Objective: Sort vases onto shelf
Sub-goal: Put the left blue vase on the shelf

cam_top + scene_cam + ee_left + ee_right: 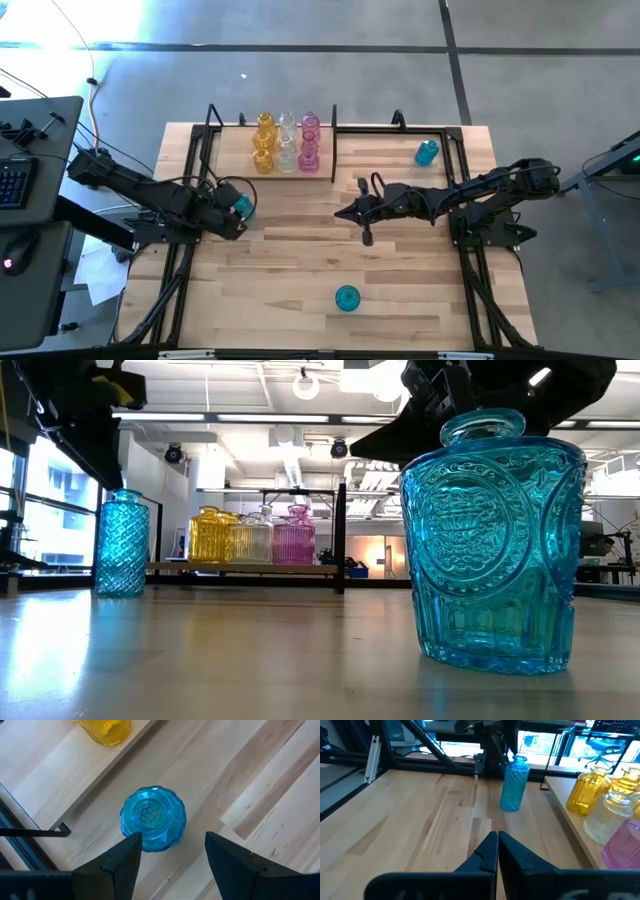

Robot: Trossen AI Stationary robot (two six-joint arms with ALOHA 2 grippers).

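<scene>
High view, L to R: left tool [243, 207] released, fingers just above upright teal vase [241, 205], neck up, on table [300, 260] beside shelf [270, 165]. Right tool [366, 238] clenched, empty, mid-table.

The table [300, 260] is pale wood planks, smooth, with a soft sheen in the low view; the shelf [230, 160] has a light wood board in a thin black metal frame; the vases [286, 142] are translucent pressed glass, glossy and ribbed; the near teal vase [492, 540] shows embossed medallions, the far one [121, 543] a diamond pattern; the left gripper [172, 855] fingers look matt black.
</scene>
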